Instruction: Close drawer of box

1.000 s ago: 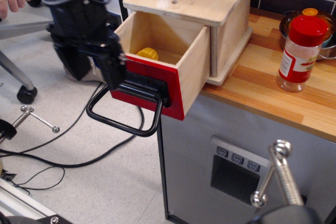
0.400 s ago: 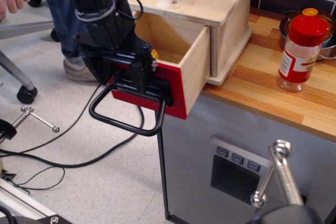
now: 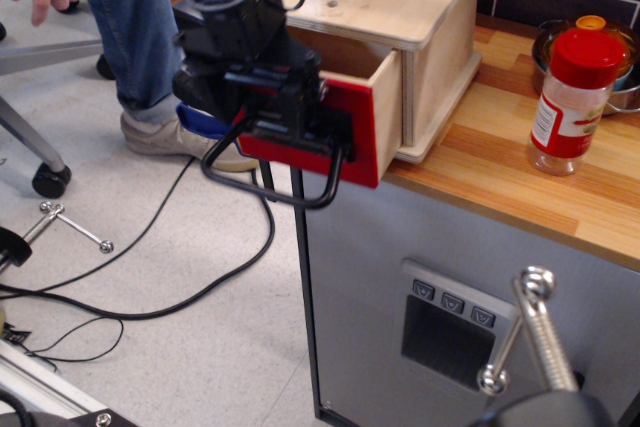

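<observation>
Drawer (image 3: 375, 127) sits maybe halfway into the box (image 3: 420, 22); gripper (image 3: 290, 112) against its front, fingers' state unclear.

Black blocky arm (image 3: 235, 22), grey band, cables

the spice bottle (image 3: 574, 97) label print is unreadable.

Bright even light, soft shadows (foreground clamp blurred).
</observation>
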Available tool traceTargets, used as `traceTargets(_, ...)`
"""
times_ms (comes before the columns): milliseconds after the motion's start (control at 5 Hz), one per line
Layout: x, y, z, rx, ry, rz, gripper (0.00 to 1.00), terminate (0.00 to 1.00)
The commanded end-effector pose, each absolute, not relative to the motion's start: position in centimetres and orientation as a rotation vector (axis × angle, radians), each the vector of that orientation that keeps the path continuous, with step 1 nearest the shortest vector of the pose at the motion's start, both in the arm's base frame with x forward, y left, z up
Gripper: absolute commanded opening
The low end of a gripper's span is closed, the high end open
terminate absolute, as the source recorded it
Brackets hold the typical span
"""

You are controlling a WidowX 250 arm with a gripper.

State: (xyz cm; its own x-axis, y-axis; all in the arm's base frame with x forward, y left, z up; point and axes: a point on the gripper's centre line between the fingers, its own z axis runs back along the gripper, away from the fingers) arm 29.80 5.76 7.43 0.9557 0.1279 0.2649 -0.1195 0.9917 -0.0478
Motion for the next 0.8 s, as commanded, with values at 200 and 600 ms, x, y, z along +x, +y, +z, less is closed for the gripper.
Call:
traceTargets(200,36.5,7.1,9.6,0.002,-0.408,0.177,1.0,0.0)
traceTargets(600,35.9,7.8,10.6,-0.025,-0.37,0.171,1.0,1.0)
